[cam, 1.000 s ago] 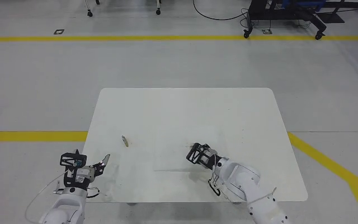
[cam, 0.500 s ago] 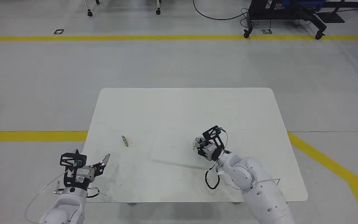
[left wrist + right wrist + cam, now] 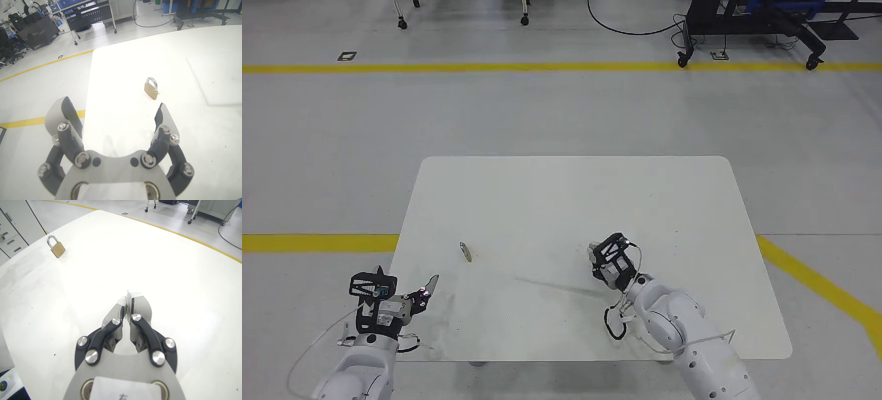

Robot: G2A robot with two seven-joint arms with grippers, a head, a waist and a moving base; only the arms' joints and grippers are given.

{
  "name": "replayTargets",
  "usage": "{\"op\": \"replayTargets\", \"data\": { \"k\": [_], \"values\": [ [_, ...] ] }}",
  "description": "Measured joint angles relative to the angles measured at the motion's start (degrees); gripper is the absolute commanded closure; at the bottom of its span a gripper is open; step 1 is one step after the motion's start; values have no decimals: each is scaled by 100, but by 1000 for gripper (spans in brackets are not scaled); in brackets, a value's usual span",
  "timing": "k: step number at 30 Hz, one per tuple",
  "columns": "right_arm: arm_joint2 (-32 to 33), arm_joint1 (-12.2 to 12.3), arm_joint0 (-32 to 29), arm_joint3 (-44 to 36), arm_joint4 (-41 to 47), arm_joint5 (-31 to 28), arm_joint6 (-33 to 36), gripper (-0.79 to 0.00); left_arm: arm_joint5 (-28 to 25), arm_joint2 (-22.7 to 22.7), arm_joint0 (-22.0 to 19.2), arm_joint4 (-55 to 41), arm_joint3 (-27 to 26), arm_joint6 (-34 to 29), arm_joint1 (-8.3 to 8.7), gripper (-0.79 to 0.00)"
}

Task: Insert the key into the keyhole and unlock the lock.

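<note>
A brass padlock (image 3: 466, 252) with a steel shackle stands upright on the left part of the white table (image 3: 542, 190). My left gripper (image 3: 113, 106) is open and holds nothing; it hovers over the table's near left corner, with the padlock (image 3: 151, 89) a short way ahead of it. My right gripper (image 3: 127, 298) is shut some way above the table's middle. Its taped fingertips (image 3: 132, 293) press together on the key, which is almost wholly hidden between the pads. The padlock (image 3: 56, 248) stands far off from this gripper (image 3: 604, 258).
The table's near left edge (image 3: 88, 91) runs just beside my left gripper (image 3: 402, 290). Yellow floor lines (image 3: 322, 243) pass on both sides of the table. Carts and cabinets stand well back in the room.
My right gripper started above the table's near middle, swung away to the right, then came back a little toward the left. The left arm and the padlock stayed still.
</note>
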Motion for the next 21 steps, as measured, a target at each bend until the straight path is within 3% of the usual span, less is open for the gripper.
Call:
{"op": "replayTargets", "data": {
  "k": [5,8,15,21],
  "values": [
    [0,0,-1,0,-12,-1,-2,0,0,3,4,34,-42,7,0,-785],
    [24,-8,-45,67,205,-53,-22,0,4,131,68,371,-392,-111,-4,-785],
    [-11,-75,188,692,1022,-365,18,0,-543,1013,-271,1046,-1049,-632,-44,-785],
    [103,-69,266,864,1367,-627,21,0,-898,2011,-902,1578,-808,-1249,-131,-785]
  ]
}}
